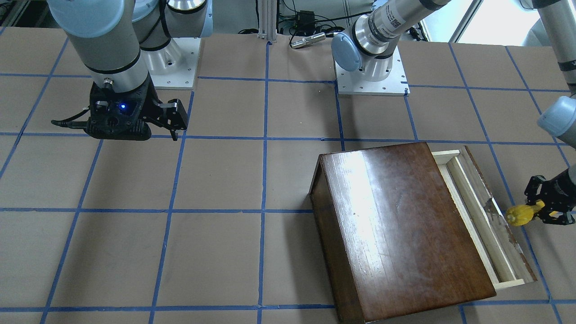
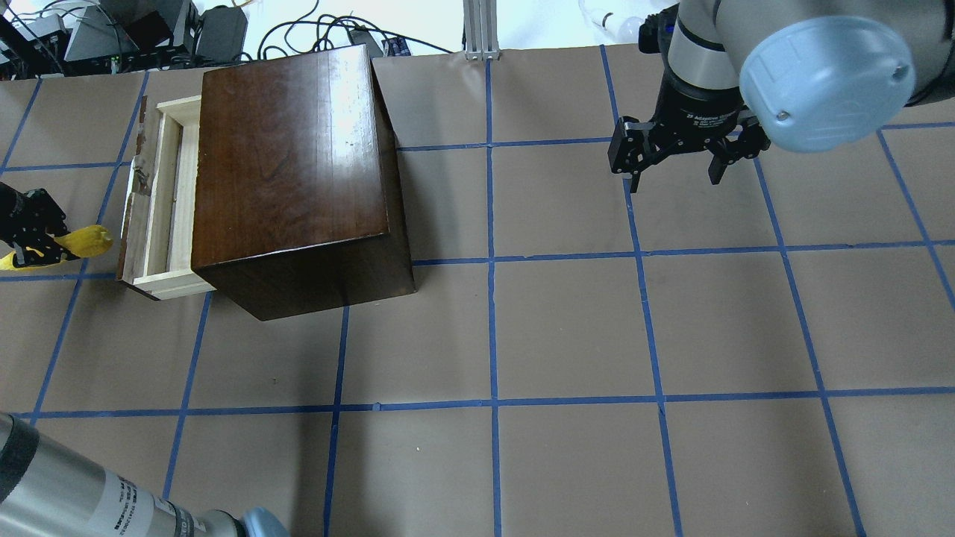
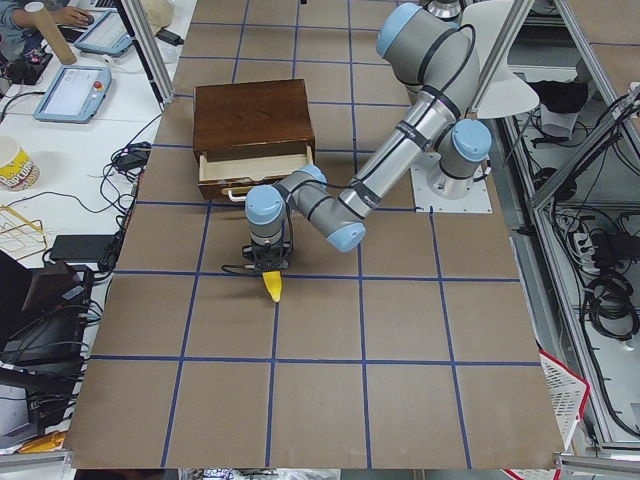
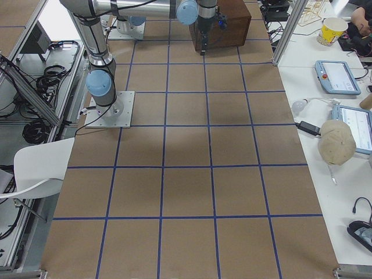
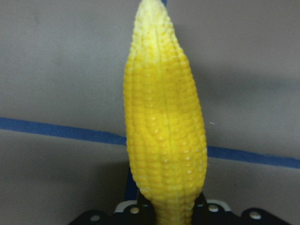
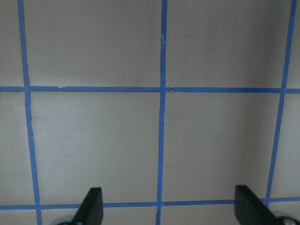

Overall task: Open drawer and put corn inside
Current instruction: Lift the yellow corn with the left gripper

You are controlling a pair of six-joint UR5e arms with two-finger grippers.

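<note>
The glossy dark-brown box stands on the table with its drawer pulled out, the pale wooden tray showing. The drawer looks empty. My left gripper is shut on the base of the yellow corn and holds it roughly level above the table, outside the drawer's front panel and apart from it. The corn also shows in the overhead view, the exterior left view and the left wrist view. My right gripper is open and empty, far from the box, over bare table.
The table is brown paper with a blue tape grid. Both arm bases sit at the robot's edge. Cables and gear lie past the far edge behind the box. Operators' tables with tablets stand beside.
</note>
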